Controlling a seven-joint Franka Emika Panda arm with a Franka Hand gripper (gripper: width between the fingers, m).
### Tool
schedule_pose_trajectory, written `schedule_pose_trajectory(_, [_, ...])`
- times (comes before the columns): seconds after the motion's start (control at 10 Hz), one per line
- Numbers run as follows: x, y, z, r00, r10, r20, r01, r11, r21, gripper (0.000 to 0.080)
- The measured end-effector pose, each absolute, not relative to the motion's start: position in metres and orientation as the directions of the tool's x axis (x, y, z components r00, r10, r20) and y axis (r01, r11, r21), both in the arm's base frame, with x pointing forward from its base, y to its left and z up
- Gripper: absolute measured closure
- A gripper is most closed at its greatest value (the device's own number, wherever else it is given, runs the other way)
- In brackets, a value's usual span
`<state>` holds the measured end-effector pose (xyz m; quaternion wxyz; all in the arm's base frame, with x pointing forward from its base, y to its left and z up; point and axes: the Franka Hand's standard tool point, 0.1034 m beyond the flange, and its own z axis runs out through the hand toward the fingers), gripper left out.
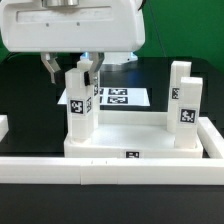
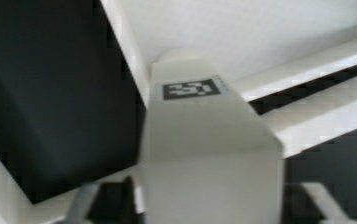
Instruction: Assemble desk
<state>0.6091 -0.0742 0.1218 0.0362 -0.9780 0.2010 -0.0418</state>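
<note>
Scene: a black counter (image 1: pixel 20 85) with a white desk part-built on it, seen from the exterior view and from the wrist.
Tabletop: the white tray-like tabletop (image 1: pixel 130 142) lies flat near the middle of the counter, its raised rim facing up, a small black-and-white tag on its near edge.
Left leg: a white square leg (image 1: pixel 80 100) stands upright at the tabletop's corner on the exterior view's left, with a tag on its near face.
Right legs: on the exterior view's right, one leg (image 1: pixel 187 106) stands upright at the near corner with a tag on it, and another leg (image 1: pixel 179 76) stands just behind it at the far corner.
Arm: the robot's white body fills the upper part of the exterior view, directly over the left leg.
Fingers: the fingers (image 1: pixel 68 70) reach down on either side of the top of the left leg, one tip (image 1: pixel 48 68) to its left and the other just to its right; they look narrowed around the leg, but whether they actually press on it I cannot tell.
Wrist view: the left leg (image 2: pixel 201 150) rises close to the lens with its tag (image 2: pixel 193 89) showing, the black counter to one side and white tabletop surfaces behind it; the fingers show at the bottom, one on each side of the leg.
Marker board: the flat marker board (image 1: pixel 120 97) lies on the counter behind the tabletop, between the legs.
Rails: a long white rail (image 1: pixel 110 172) runs along the front of the tabletop, touching or just beside it.
</note>
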Motion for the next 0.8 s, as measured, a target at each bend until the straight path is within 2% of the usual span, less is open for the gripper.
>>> schedule_pose_trajectory(0.5, [0.6092, -0.0739, 0.1217, 0.893, -0.446, 0.062, -0.440, -0.893, -0.093, 0.0512])
schedule_pose_trajectory(0.7, [0.6091, -0.0739, 0.1217, 0.800, -0.599, 0.043, -0.592, -0.799, -0.108, 0.0512])
schedule_pose_trajectory(0.8, [0.6086, -0.0746, 0.1213, 0.708, -0.705, 0.025, -0.699, -0.706, -0.116, 0.0512])
